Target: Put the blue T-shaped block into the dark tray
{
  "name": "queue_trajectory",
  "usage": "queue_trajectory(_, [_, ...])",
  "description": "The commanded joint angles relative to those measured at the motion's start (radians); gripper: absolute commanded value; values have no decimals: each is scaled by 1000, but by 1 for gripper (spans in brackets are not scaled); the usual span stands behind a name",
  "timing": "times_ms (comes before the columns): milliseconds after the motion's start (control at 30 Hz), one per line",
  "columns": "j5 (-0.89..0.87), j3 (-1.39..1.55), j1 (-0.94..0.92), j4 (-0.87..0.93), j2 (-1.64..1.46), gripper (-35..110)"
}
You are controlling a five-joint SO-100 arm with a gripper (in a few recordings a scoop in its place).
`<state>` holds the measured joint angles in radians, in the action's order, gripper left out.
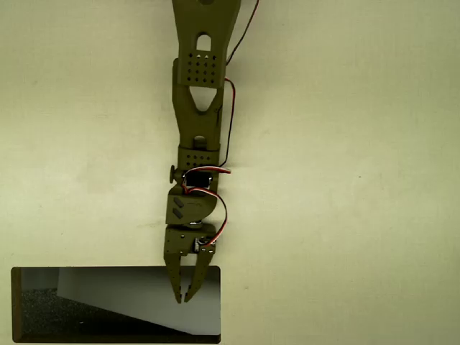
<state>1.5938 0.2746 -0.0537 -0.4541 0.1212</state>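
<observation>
While tool [182, 296] hangs over dark tray [115, 272] | tips nearly together, empty | tray long axis left-right

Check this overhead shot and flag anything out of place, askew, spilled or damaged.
Nothing looks spilled or damaged. The olive two-finger gripper hangs over the wide dark-rimmed tray, fingertips nearly together with nothing visible between them. The tray sits square to the picture; the slanted pale grey patch on its black speckled floor is the one askew-looking thing.

A wide, shallow dark tray [14, 305] lies flat at the lower left of the overhead view. It has a thin brown rim and a black speckled floor, with a pale grey slanted patch across its upper right part.
</observation>
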Motion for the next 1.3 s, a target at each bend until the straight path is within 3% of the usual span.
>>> queue_trajectory(0, [38, -38, 8, -31, 18, 0])
queue_trajectory(200, [52, -37, 9, -52, 32, 0])
queue_trajectory(467, [8, 25, 9, -207, 34, 0])
queue_trajectory(1267, [20, 26, 8, -207, 34, 0])
